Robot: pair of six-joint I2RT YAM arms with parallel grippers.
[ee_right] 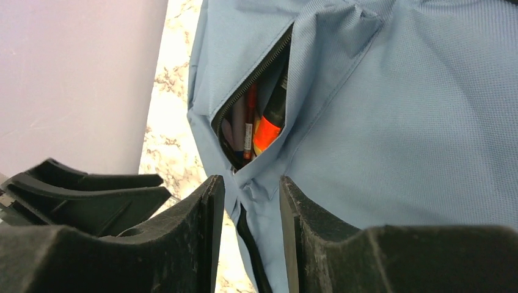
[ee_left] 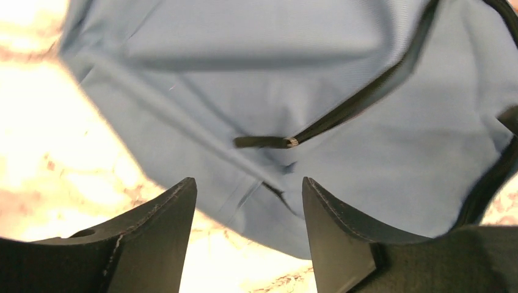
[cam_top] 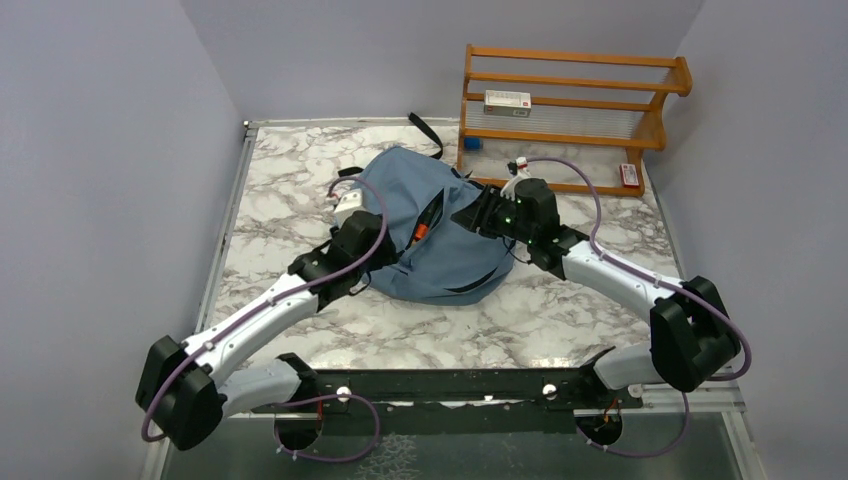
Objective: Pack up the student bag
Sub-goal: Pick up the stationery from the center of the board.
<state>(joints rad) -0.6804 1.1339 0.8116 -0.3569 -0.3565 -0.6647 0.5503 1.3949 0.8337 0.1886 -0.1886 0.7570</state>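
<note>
The student bag (cam_top: pixel 440 262), soft and limp, lies mid-tabletop (cam_top: pixel 560 322): the right end effector (ee_right: pixel 251 181) appears partly open over the fabric below the open pocket (ee_right: pixel 251 116), the left end effector (ee_left: pixel 247 183) is released, and seams and zipper trim likely give the firmest hold.

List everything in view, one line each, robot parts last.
student bag: one, dusty blue with black trim, middle of the table
pens: several, orange, red and dark, inside the bag's open pocket
zipper pull: one, black, on the bag's fabric
strap: one, black, trailing behind the bag
table: one, white marble pattern, under everything
wooden rack: one, orange-brown, far right corner
box: one, white, on the rack's upper shelf
red-and-white item: one, rack's lower right end
blue item: one, rack's lower left end
left gripper: one, black, open over the bag's edge
right gripper: one, black, partly open over the bag below the pocket
</note>
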